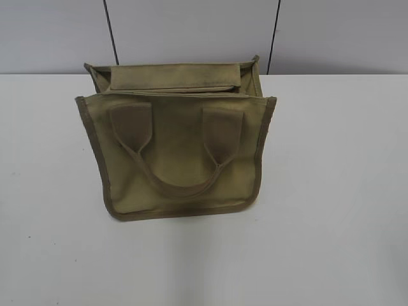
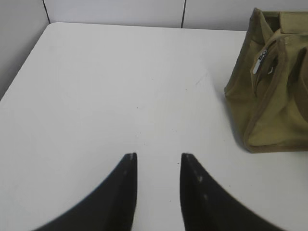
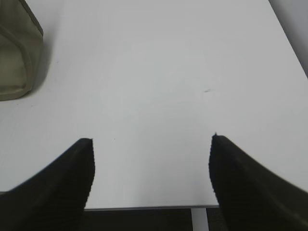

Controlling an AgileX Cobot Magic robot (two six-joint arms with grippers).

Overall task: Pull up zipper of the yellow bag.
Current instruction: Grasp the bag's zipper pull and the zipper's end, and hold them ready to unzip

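The yellow bag (image 1: 178, 150), an olive-khaki canvas tote with darker edge trim, stands on the white table (image 1: 331, 191) with its two-handled face towards the exterior camera. Its top panel with the zipper line (image 1: 172, 89) faces up at the back. In the left wrist view the bag (image 2: 274, 96) is at the right edge and the silver zipper pull (image 2: 260, 62) shows at its near end. My left gripper (image 2: 159, 156) is open and empty over bare table, left of the bag. My right gripper (image 3: 151, 139) is wide open and empty near the table's front edge; a bag corner (image 3: 17, 57) shows at top left.
A grey panelled wall (image 1: 191, 32) stands behind the table. The table's front edge (image 3: 144, 208) shows under the right gripper. Neither gripper shows in the exterior view.
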